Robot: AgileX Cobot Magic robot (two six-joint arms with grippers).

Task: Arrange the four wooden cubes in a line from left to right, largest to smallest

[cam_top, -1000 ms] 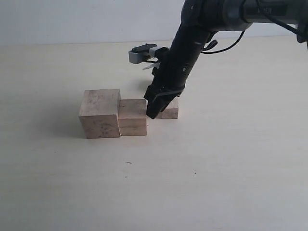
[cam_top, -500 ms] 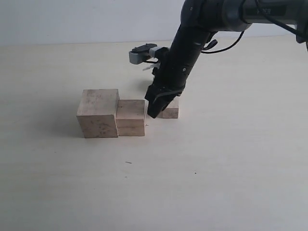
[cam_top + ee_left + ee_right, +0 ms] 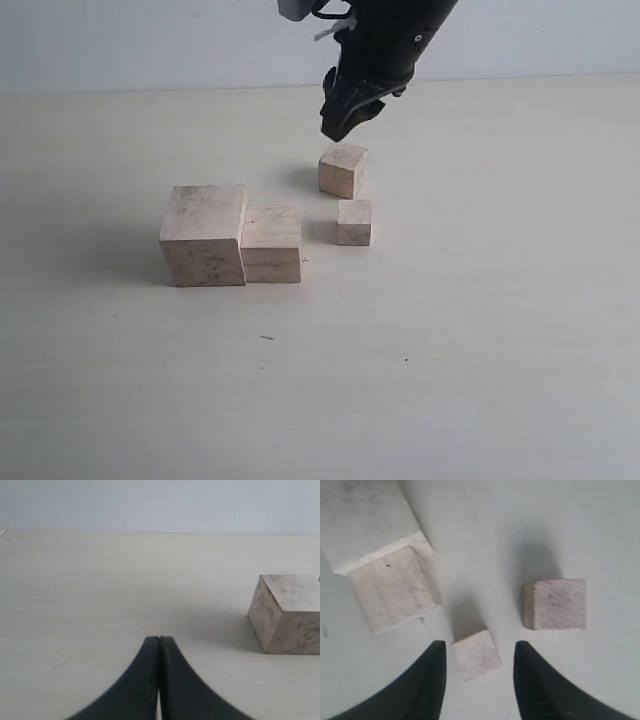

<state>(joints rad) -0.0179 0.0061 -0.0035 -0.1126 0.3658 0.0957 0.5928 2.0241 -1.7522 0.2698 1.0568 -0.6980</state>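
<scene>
Four pale wooden cubes rest on the table. The largest cube (image 3: 203, 235) and the second cube (image 3: 272, 244) touch side by side at the left. Apart from them, to the right, sits the smallest cube (image 3: 354, 222), and the third cube (image 3: 343, 170) lies behind it. My right gripper (image 3: 338, 122) hangs open high above the third cube, holding nothing. In the right wrist view the smallest cube (image 3: 477, 653) shows between the open fingers, far below my right gripper (image 3: 479, 644). My left gripper (image 3: 159, 639) is shut and empty, with the largest cube (image 3: 287, 612) off to one side.
The table (image 3: 480, 330) is a plain cream surface, with a pale wall behind it. The dark right arm (image 3: 395, 40) reaches in from the upper right. The left arm does not show in the exterior view.
The right gripper has lifted up and back from beside the smallest cube, uncovering the third cube behind it. The two big cubes slid slightly left early on.
</scene>
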